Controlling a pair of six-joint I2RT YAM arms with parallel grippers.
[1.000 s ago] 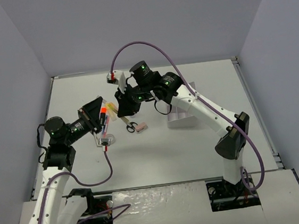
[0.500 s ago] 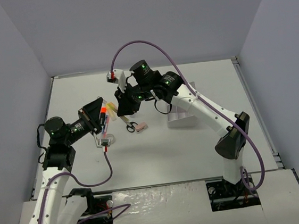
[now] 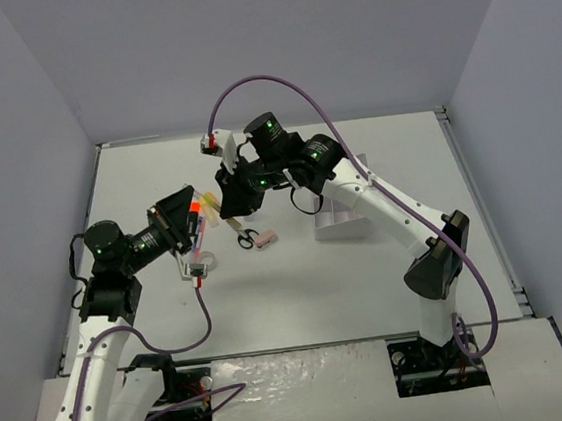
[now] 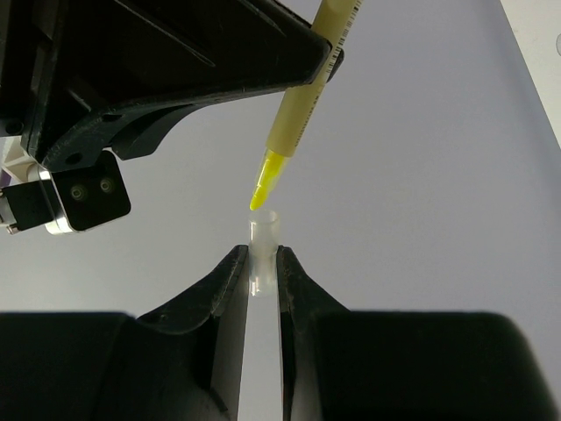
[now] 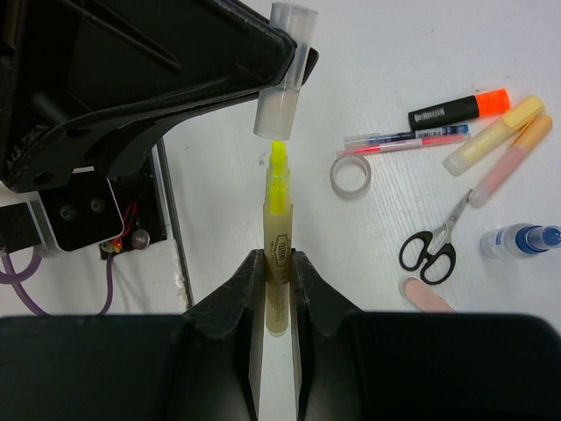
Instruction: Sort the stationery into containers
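Note:
My right gripper (image 5: 279, 263) is shut on an uncapped yellow highlighter (image 5: 279, 230), tip pointing away. Just beyond the tip hangs its clear cap (image 5: 282, 96), with my left gripper (image 4: 263, 259) shut on that cap (image 4: 263, 232). The tip and the cap's mouth are a small gap apart. From above, both grippers meet over the table's left middle, left gripper (image 3: 198, 207) facing right gripper (image 3: 220, 205). On the table lie the tape ring (image 5: 351, 175), scissors (image 5: 434, 246), a pink stapler (image 5: 425, 294), a blue-capped bottle (image 5: 521, 239) and more highlighters (image 5: 493, 136). The white tray (image 3: 341, 222) is partly hidden behind the right arm.
An orange-capped black marker (image 5: 460, 107) and thin pens (image 5: 408, 140) lie beside the tape ring. The table's left metal edge (image 5: 171, 219) runs to the left of the held highlighter. Grey walls enclose the table on three sides.
The left wrist has shifted very slightly downward. The right arm and the items on the table have not moved.

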